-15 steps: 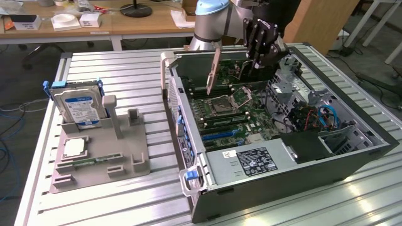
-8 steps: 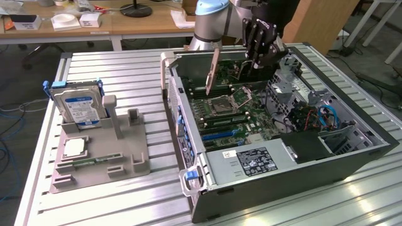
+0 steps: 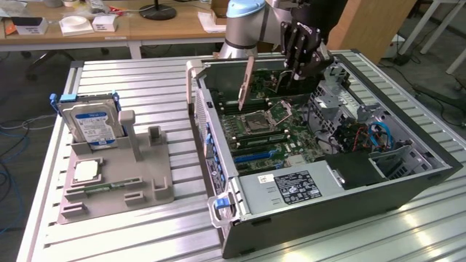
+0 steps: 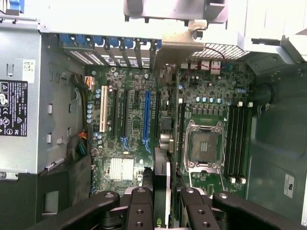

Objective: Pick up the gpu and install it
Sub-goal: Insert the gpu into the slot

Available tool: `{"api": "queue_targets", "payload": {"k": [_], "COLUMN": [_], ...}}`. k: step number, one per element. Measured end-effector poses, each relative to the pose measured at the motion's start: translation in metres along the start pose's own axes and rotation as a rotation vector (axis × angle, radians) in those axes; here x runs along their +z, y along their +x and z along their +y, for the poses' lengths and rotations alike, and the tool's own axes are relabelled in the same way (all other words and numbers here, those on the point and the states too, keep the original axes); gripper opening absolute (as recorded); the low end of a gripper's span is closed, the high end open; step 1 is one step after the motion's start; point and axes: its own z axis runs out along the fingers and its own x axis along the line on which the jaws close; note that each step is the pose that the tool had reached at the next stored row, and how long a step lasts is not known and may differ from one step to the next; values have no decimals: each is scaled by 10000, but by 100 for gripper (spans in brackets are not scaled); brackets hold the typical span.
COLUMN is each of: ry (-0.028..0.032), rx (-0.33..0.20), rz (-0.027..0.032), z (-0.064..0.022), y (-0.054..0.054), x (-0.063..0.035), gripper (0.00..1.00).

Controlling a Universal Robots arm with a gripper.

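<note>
case (image 3: 407, 180): exterior view's right | tray (image 3: 145, 191): left | hard drive (image 3: 93, 126): in tray

Ribbed metal table (image 3: 145, 82), grey parts holder (image 3: 117, 180) (exterior view's left) beside open computer case (image 3: 407, 180)

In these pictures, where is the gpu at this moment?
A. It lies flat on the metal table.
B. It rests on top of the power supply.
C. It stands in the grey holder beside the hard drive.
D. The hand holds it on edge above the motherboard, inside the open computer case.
D: the hand grips the gpu, which stands edge-on over the motherboard inside the open computer case.
</note>
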Motion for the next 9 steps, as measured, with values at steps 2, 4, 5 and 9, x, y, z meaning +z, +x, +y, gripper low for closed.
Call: {"api": "queue_targets", "payload": {"k": [2,4,5,9], "ry": [-3,-4,-5,17], "rx": [2,-1,-2,1], "rz": [5,23,31,31], "z": [9,10,10,13], "y": [0,0,0,0], "x": [24,35,36,54], "gripper": [27,27,27,27]}}
